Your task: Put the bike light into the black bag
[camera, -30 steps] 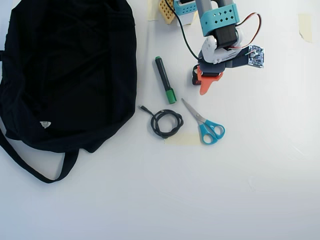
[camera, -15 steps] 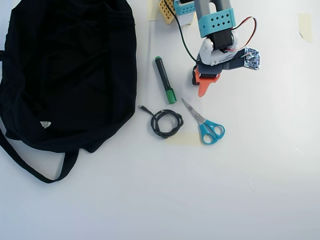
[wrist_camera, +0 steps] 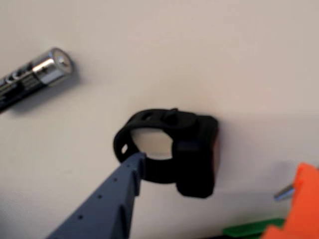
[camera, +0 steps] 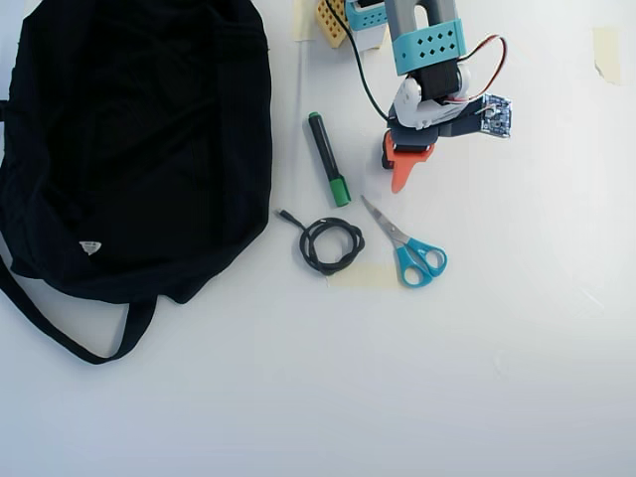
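We are at the grasp step: our gripper [wrist_camera: 209, 209] is spread and empty, its grey-blue plastic finger [wrist_camera: 107, 204] tipped against the loop of the small black boxy bike light with its rubbery ring strap [wrist_camera: 172, 152], while the orange finger [wrist_camera: 294, 209] waits on the other side of the body. The light lies on the white tabletop [camera: 497, 348] near the far edge, beneath the gripper [camera: 397, 164] in the overhead view and mostly hidden there.

Next, we judge, the jaws must close across the hard box rather than the soft loop — the strap would likely flex and slip — then lift and carry left across the table to the large black soft fabric bag [camera: 139, 149], slumped at the far-left corner with its long strap trailing.

In between lie a green-capped black marker [camera: 327, 159], a coiled black cable [camera: 330, 244] and teal-handled steel scissors [camera: 407, 243]. A smooth black-and-silver cylinder [wrist_camera: 32, 77] lies beyond the light in the wrist view.
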Controlling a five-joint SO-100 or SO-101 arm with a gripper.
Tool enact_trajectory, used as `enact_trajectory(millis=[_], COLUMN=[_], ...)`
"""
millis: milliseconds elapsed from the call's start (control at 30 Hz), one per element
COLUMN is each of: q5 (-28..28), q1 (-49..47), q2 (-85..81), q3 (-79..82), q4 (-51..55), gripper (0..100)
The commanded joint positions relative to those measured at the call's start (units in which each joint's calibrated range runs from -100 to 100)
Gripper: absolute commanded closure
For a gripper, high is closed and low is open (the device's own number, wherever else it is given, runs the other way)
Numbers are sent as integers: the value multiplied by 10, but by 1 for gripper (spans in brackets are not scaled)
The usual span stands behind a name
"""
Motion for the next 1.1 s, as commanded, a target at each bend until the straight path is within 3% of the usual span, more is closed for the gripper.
enact_trajectory(millis=[0, 1067], q5=[0, 5], q1=[5, 17], q2=[-3, 15], q3=[-2, 35], q4=[-13, -59], gripper=[63, 62])
